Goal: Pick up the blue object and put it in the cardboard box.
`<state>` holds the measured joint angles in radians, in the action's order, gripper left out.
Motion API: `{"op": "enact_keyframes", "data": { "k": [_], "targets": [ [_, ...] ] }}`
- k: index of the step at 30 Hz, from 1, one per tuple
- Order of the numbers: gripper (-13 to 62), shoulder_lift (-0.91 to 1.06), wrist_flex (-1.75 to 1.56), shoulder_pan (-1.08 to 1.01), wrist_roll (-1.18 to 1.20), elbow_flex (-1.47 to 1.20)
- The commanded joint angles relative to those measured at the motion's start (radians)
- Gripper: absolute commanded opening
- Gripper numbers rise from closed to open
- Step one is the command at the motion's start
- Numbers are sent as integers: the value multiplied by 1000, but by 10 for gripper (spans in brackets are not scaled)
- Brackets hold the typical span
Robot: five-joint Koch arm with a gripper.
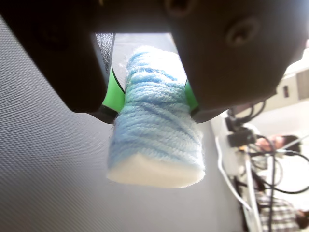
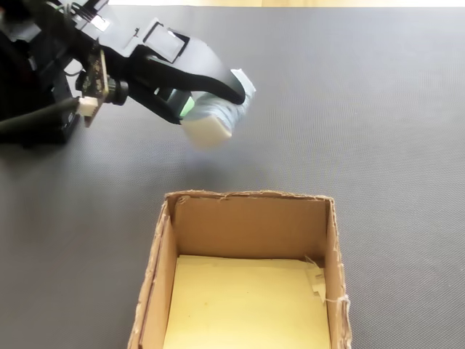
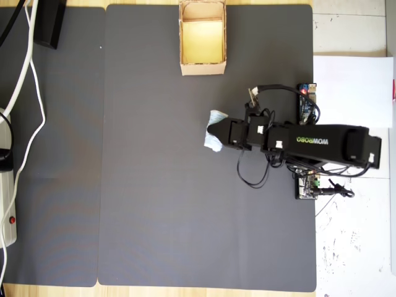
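Note:
The blue object [image 1: 154, 130] is a pale blue yarn-wrapped roll with a white end face. My gripper [image 1: 153, 104] is shut on it, green pads pressing both sides. In the fixed view the gripper [image 2: 211, 109] holds the blue object [image 2: 214, 120] lifted above the dark mat, back left of the cardboard box [image 2: 247, 218]. From overhead, the blue object [image 3: 213, 133] sits at the gripper [image 3: 216, 131] tip, well below and right of the cardboard box [image 3: 202, 67], which stands open with a yellowish floor at the mat's top edge.
A dark grey mat [image 3: 154, 185] covers the table. Cables [image 3: 28, 80] and a power strip lie along the left in the overhead view. White paper [image 3: 352, 93] and circuit boards [image 3: 306, 102] sit by the arm's base at right.

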<state>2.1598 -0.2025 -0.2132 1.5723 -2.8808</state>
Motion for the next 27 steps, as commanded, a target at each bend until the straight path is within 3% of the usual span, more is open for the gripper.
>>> {"op": "enact_keyframes", "data": {
  "k": [1, 18, 27],
  "targets": [
    [106, 44, -107, -11, 12, 29],
    [106, 2, -186, -242, -83, 262],
    [106, -247, -172, -426, -98, 532]
  ]
}}
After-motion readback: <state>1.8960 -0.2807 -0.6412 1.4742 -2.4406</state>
